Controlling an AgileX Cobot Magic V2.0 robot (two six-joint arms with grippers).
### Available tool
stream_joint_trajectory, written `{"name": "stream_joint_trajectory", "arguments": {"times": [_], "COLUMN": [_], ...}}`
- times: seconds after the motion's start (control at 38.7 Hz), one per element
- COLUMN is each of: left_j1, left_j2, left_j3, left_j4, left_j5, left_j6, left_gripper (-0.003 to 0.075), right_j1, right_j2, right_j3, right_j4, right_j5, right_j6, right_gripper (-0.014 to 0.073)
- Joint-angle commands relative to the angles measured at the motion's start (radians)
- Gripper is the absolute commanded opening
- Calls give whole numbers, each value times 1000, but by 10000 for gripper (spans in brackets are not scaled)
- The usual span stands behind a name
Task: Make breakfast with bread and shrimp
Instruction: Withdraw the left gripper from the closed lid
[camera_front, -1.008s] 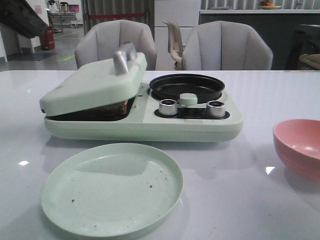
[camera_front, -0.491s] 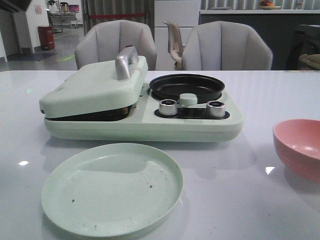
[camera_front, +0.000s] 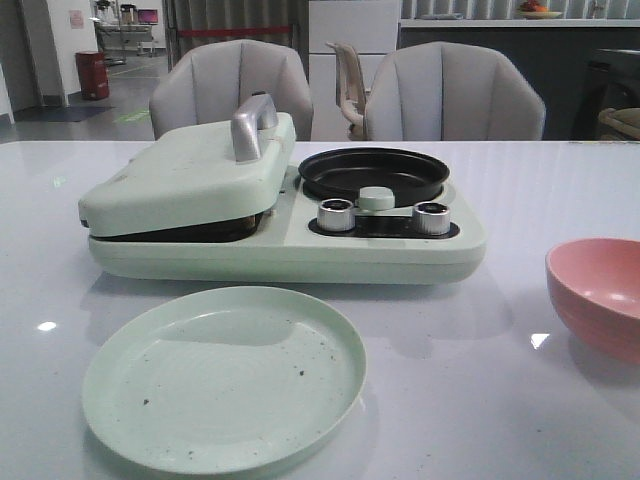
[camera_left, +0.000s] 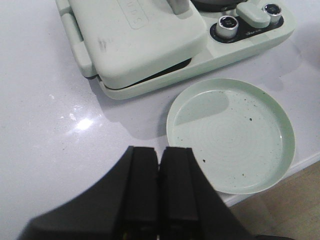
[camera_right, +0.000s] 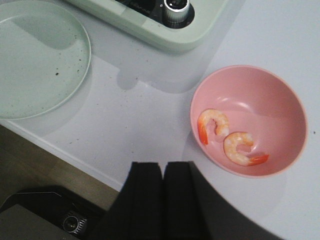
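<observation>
Breakfast maker (camera_front: 285, 225) sits mid-table, used as landmark. Its lid (camera_front: 190, 175) on the sandwich side is down, almost flat, a thin dark gap showing under the front edge. Bread is not visible in any view; judging by the lowered lid it is probably inside toasting, but can't confirm. The round black pan (camera_front: 375, 172) on the other side of the maker looks empty. Two silver knobs (camera_front: 337, 214) and a pale green knob sit in front of the pan.

Green plate (camera_front: 224, 376) lies just in front of the maker, nearer the robot, nothing on it but dark crumbs or specks. Pink bowl (camera_right: 248, 120) stands apart from the maker on the pan side, toward the table edge. Two shrimp (camera_right: 214, 125) lie in the bowl, curled, touching or nearly touching each other.

Left gripper (camera_left: 159, 187) hovers back from the maker over bare table beside the plate, fingers pressed together, nothing between them. Right gripper (camera_right: 162, 192) hovers near the table edge just beside the bowl, fingers also together, holding nothing.

Progress, as a judgement: bread step likely done or underway, lid shut. Shrimp step not started, both pieces in the bowl, pan bare. Left to do: move shrimp to the pan, open the lid, plate the food. Right arm is best placed for the shrimp pick.
</observation>
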Motion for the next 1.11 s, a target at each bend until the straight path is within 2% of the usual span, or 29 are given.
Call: {"name": "stream_joint_trajectory", "arguments": {"times": [0.0,0.49,0.57,0.72,0.8,0.93,1.09], "left_j1": [1,1,1,1,1,1,1], "left_j2": [-5,-5,-5,-5,-5,-5,-5], "left_j3": [-27,-27,-27,-24,-24,-22,-19], "left_j4": [-1,-1,-1,-1,-1,-1,-1], "left_j5": [-75,-135,-144,-147,-147,-141,-137], "left_j6": [-18,-18,-18,-18,-18,-18,-18], "left_gripper": [101,101,101,101,101,101,101], "right_j1": [-4,-4,-4,-4,-4,-24,-170], "right_j2": [-5,-1,7,41,71,134,235], "right_j3": [-23,-23,-25,-26,-27,-55,-135], "right_j4": [-5,-5,-5,-5,-5,-13,-13], "right_j5": [-67,-114,-131,-162,-179,-160,-84], "right_j6": [-2,-1,6,43,46,46,46], "right_gripper": [34,42,99,351,426,431,431]}}
